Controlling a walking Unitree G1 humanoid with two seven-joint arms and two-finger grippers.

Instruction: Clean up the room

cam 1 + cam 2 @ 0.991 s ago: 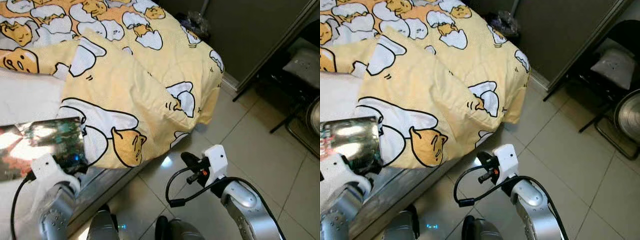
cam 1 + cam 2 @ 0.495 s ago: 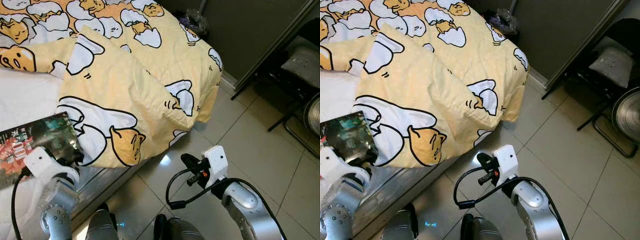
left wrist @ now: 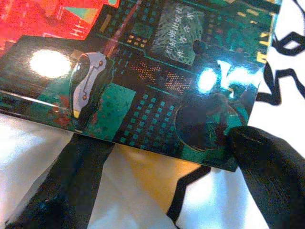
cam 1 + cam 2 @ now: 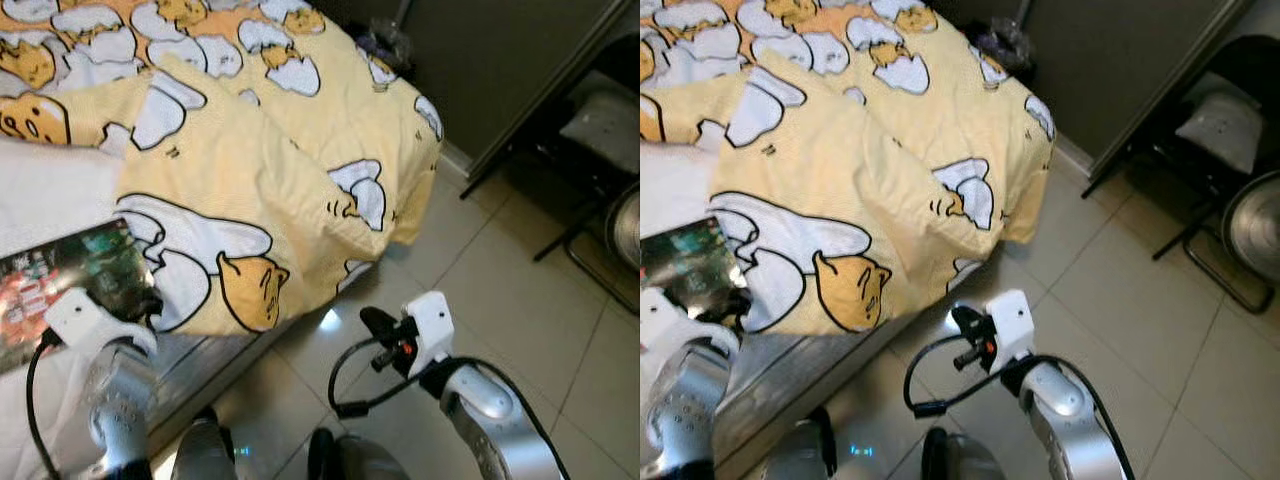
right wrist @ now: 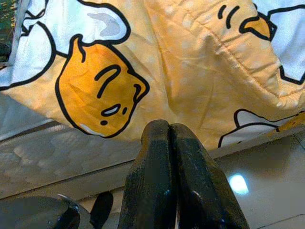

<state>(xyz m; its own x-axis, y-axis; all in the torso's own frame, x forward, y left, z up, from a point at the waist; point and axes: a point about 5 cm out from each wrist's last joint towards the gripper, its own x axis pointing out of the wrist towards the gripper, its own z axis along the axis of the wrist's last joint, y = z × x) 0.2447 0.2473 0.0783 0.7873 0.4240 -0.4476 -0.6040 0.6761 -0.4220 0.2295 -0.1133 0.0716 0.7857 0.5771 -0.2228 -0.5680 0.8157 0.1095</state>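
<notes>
A glossy magazine (image 4: 70,280) with a red and green cover lies on the bed's near left part, across the white sheet (image 4: 50,190) and the edge of the yellow egg-print blanket (image 4: 300,150). My left gripper (image 4: 148,305) is at the magazine's near edge. In the left wrist view its fingers (image 3: 71,186) stand wide apart, open, with the magazine (image 3: 167,71) just beyond their tips. My right gripper (image 4: 372,322) hangs over the floor beside the bed, shut on nothing, its fingers (image 5: 157,191) pressed together.
The bed's side (image 4: 210,355) runs diagonally in front of me. Pale floor tiles (image 4: 500,280) spread to the right. A dark cabinet wall (image 4: 500,60), a black bag (image 4: 385,40), a folding chair (image 4: 600,120) and a fan (image 4: 628,235) stand at the far right.
The magazine, held up and tilted a second ago, has come down to lie flatter on the bed. The left arm has shifted a little at about the same height. The right arm has barely moved.
</notes>
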